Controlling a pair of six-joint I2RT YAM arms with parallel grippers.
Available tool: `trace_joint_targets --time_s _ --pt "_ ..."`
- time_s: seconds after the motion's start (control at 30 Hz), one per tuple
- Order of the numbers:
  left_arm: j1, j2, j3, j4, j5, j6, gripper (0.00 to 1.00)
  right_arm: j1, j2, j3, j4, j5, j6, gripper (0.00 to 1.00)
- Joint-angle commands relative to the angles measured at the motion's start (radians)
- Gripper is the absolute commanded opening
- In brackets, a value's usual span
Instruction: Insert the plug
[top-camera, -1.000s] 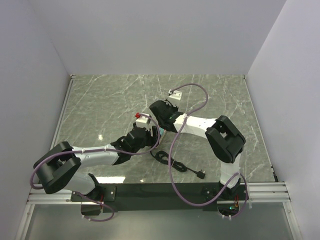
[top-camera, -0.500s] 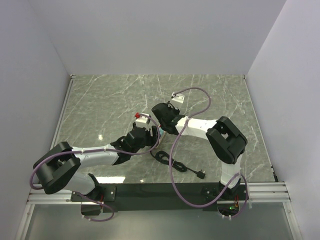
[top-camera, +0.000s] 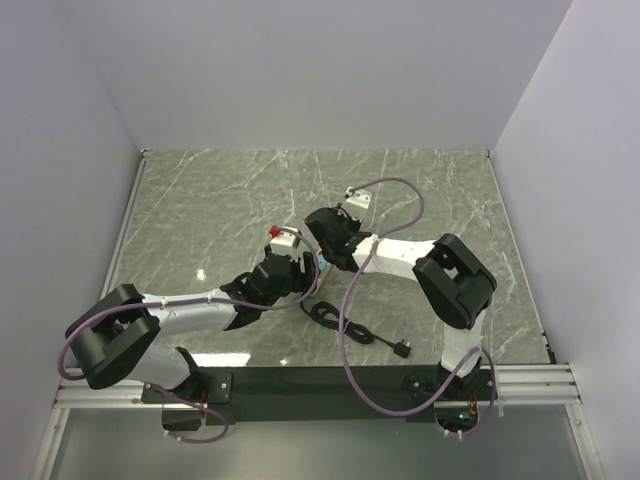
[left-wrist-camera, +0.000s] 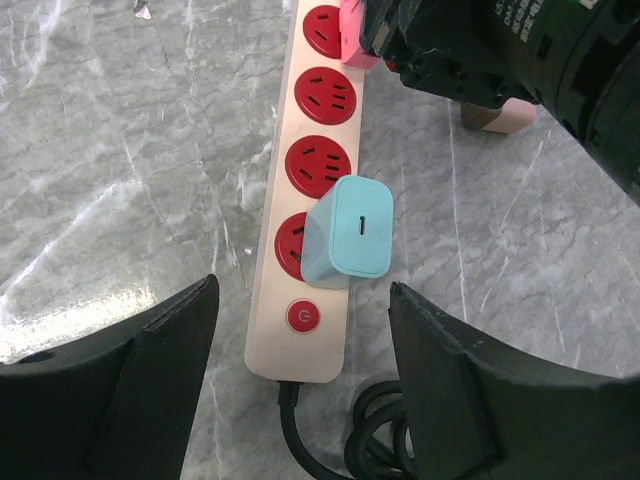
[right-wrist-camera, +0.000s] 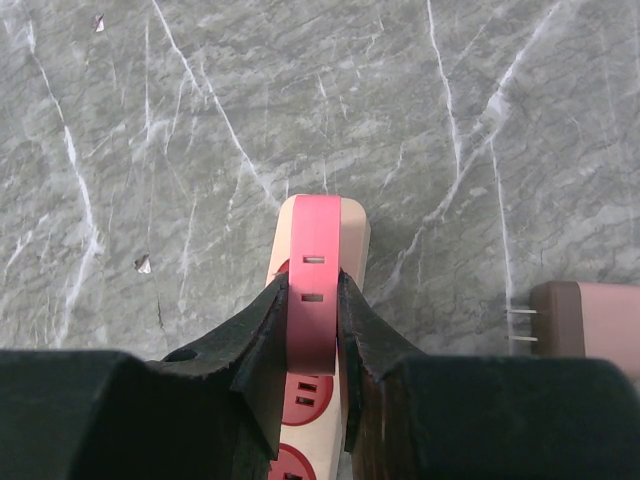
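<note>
A beige power strip with red sockets lies on the marble table. It also shows in the top view. A teal charger sits in the socket nearest the red switch. My right gripper is shut on a pink-red plug and holds it over the strip's far end socket. The plug shows in the left wrist view. My left gripper is open and empty, with its fingers either side of the strip's switch end.
A pinkish-brown adapter with bare prongs lies on the table just right of the strip's far end. The strip's black cord is coiled near the front, ending in a black plug. Purple arm cables loop above the middle of the table.
My right wrist has shifted slightly, and its purple cable loop has swung right and nearer. The plug stays at the strip's far end. The left arm has not moved.
</note>
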Motion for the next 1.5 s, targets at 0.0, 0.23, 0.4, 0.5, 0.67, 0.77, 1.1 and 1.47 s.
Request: trace_joint_targets --time_s 0.0,0.23,0.4,0.5,0.67,0.77,1.1,1.47 --pt "-0.001 -0.025 -0.012 0.032 0.010 -0.013 0.75 0.036 0.080 -0.072 -0.140 -0.264 0.074 0.00" --pt "0.000 -0.051 -0.024 0.037 -0.001 -0.005 0.75 0.036 0.034 -0.136 -0.149 -0.326 0.104 0.00" --pt "0.002 -0.044 -0.021 0.041 0.002 0.001 0.75 0.035 0.045 -0.136 -0.134 -0.371 0.092 0.00" --pt "0.002 -0.036 -0.017 0.037 0.005 0.002 0.75 0.032 0.058 -0.115 -0.131 -0.408 0.077 0.00" --pt "0.010 -0.048 -0.026 0.037 -0.001 0.002 0.75 0.016 0.085 -0.092 -0.162 -0.448 0.058 0.00" --pt "0.014 -0.054 -0.027 0.037 0.004 0.004 0.75 0.010 0.092 -0.087 -0.189 -0.454 0.051 0.00" --pt "0.031 -0.070 -0.036 0.032 0.007 0.010 0.75 -0.007 0.154 -0.044 -0.263 -0.465 0.038 0.00" --pt "0.045 -0.090 -0.056 0.049 0.030 0.010 0.75 -0.037 0.184 -0.041 -0.266 -0.480 0.019 0.00"
